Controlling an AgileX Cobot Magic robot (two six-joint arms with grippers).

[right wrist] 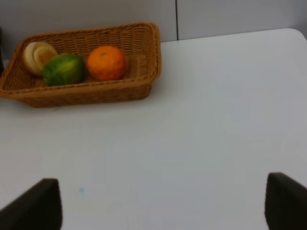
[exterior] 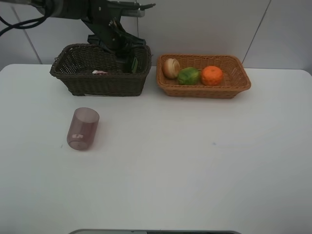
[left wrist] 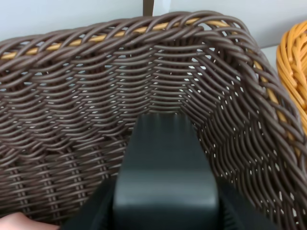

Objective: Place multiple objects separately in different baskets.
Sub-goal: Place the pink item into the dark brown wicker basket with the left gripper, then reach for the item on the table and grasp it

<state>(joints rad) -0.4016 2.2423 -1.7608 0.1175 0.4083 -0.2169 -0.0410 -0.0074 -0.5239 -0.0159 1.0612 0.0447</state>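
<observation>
Currently the left claw (exterior: pixel 127 54) is down inside the dark brown basket (exterior: pixel 100 83), at its 3 o'clock end, jaws pressed together. A dark green thing (exterior: pixel 133 65) stands just beside it; whether the claw grips it cannot be told. A pale pink item (exterior: pixel 100 72) lies on the basket floor.

Light tan basket (exterior: pixel 204 89), at 1 o'clock on the tabletop (exterior: pixel 195 170), holds three fruits in a row: pale apple-like fruit (exterior: pixel 171 68), green fruit (exterior: pixel 188 76), orange (exterior: pixel 212 75).

Purple cup (exterior: pixel 83 128) remains on the tabletop at 9 o'clock, well apart from both baskets, apparently tipped toward the camera; hard to be sure.

Right claw (right wrist: pixel 163 201) hovers over bare tabletop, jaws spread wide, nothing between them.

Judgement: cup looks light, thin-walled, rigid plastic, smooth and likely slippery, prone to roll. Best hold is across the wall near the rim with a gentle squeeze, or one finger inside the mouth.
</observation>
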